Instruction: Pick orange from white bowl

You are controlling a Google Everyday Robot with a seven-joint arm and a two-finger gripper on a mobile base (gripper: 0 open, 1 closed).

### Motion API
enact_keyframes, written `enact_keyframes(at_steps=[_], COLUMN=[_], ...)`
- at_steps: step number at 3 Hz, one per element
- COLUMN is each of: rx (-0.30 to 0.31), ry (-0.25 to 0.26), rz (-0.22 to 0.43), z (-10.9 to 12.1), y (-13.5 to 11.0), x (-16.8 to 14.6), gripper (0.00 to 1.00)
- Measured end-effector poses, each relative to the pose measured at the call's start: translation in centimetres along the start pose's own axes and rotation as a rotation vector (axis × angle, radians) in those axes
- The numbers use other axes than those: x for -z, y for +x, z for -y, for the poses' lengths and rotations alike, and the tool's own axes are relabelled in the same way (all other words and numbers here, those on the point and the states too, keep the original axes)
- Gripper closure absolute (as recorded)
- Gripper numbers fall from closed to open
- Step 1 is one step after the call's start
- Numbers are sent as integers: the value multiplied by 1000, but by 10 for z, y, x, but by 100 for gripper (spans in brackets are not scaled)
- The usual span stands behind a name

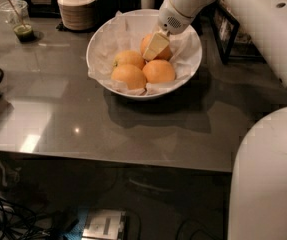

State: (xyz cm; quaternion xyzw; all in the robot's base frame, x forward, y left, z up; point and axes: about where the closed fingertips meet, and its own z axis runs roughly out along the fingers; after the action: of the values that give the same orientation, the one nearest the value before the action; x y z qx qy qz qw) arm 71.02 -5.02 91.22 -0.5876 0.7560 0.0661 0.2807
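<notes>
The hand (155, 46) is on the orange (146, 40) under it in the white bowl (133, 94); I cannot tell its grip, so squeeze softly, then lift straight up.

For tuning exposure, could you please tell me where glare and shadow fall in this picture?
Camera view: glare patches on the table at left; the bowl casts a soft shadow toward the camera; the gripper, at the rear orange, is brightly lit.

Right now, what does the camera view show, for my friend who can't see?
The robot's tool is down in the white bowl, at the back orange. Three more oranges lie in front of it, and the bowl sits on a grey table.
</notes>
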Motion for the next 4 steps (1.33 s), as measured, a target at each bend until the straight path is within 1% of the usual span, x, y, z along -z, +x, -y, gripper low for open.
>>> enact_keyframes(at_steps=[1,2,3,4], rx=[-16,-16,-18,-22], ry=[-7,-7,-10,14], rz=[1,1,4,78], z=[0,1,-1,-15], y=[1,0,0,1], x=[-3,-2,-3,12], gripper=[75,97,100,100])
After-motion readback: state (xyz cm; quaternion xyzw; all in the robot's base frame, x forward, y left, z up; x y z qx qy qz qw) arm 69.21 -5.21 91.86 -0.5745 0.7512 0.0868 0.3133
